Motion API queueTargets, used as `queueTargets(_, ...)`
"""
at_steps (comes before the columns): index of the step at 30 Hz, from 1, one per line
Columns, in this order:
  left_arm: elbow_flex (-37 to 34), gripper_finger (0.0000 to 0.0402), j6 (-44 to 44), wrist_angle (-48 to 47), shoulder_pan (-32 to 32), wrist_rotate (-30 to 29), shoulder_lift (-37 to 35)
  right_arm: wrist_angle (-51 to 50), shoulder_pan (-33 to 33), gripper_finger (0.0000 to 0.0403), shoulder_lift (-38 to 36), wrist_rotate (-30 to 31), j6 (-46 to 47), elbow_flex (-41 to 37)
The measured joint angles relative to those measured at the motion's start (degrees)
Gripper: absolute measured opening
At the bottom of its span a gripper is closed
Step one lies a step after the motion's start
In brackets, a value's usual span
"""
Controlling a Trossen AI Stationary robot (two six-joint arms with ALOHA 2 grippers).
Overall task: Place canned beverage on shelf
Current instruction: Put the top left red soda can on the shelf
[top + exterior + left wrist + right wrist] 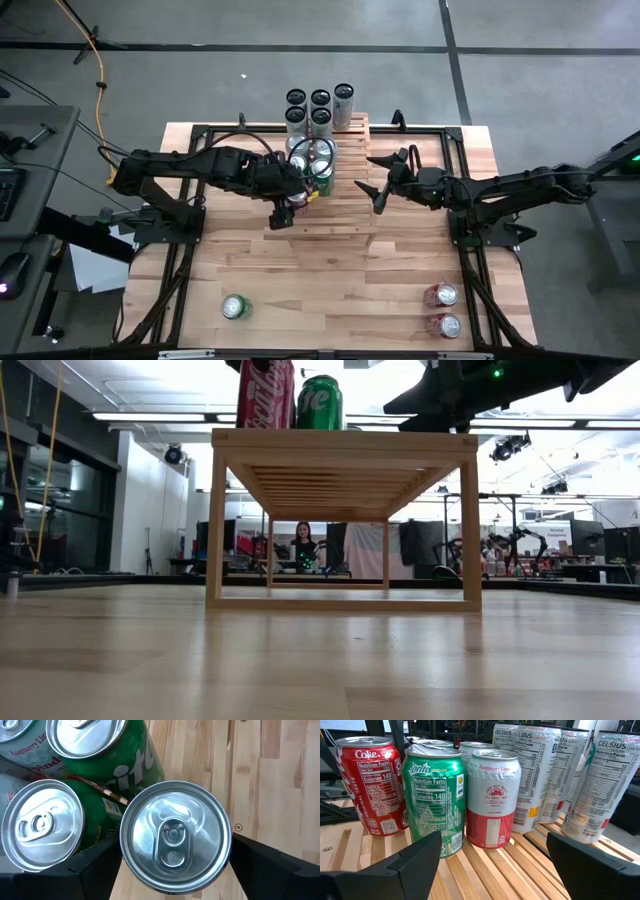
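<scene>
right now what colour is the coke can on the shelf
Red with white lettering; the coke can shows best in the right wrist view.
</scene>
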Motion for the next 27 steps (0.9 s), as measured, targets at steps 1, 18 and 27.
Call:
queueTargets(1,0.0,0.0334,0.0,0.0,0.0,0.0,0.0,0.0,0.0,0.0346,0.0,0.0,0.0,0.0)
queueTargets(18,0.0,0.0393,2.6,1.7,0.0,-0.7,1.0,0.0,0.0,0.0346,0.0,0.0,-0.1,0.0)
queueTargets(27,1.0,0.0395,3.0,2.2,-0.2,-0.5,-0.6,-0.2,0.0,0.0346,0.0,0.0,-0.1,0.0)
